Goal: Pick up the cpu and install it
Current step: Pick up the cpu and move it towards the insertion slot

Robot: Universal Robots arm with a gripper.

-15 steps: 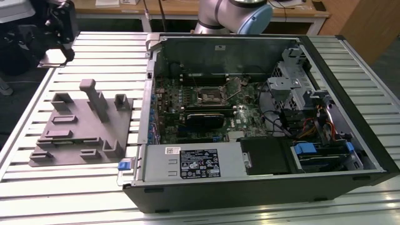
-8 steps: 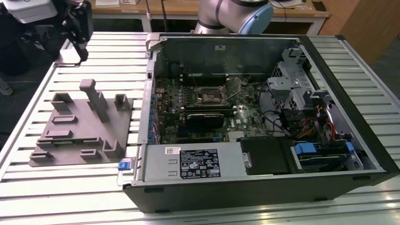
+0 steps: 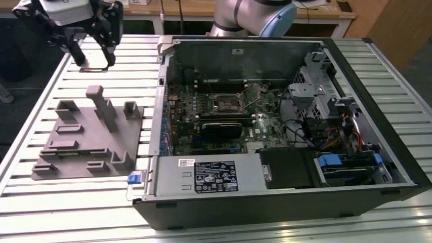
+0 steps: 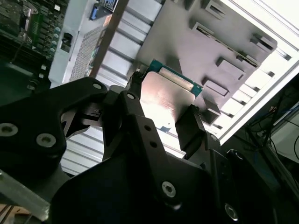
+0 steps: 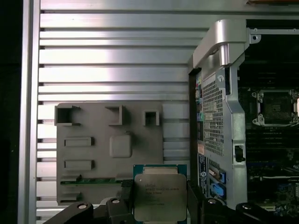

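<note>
The cpu (image 5: 160, 196), a flat square chip with a pale silvery top and a green rim, sits clamped between my gripper's two black fingers (image 5: 126, 193) in both wrist views. My gripper (image 3: 96, 62) hangs at the far left of the exterior view, above the slatted table behind the grey fixture (image 3: 88, 136) and left of the open computer case. The chip (image 4: 166, 95) is held level by two opposite edges, with the gripper (image 4: 163, 105) shut on it. The motherboard's black-framed socket (image 3: 226, 103) lies uncovered inside the case, well off to the exterior view's right of the gripper.
The open computer case (image 3: 284, 202) takes up the middle and right of the slatted aluminium table (image 3: 40, 202). Its metal side wall (image 5: 219, 51) rises between the gripper and the socket (image 5: 275, 107). The grey fixture (image 5: 93, 154) has several upright blocks.
</note>
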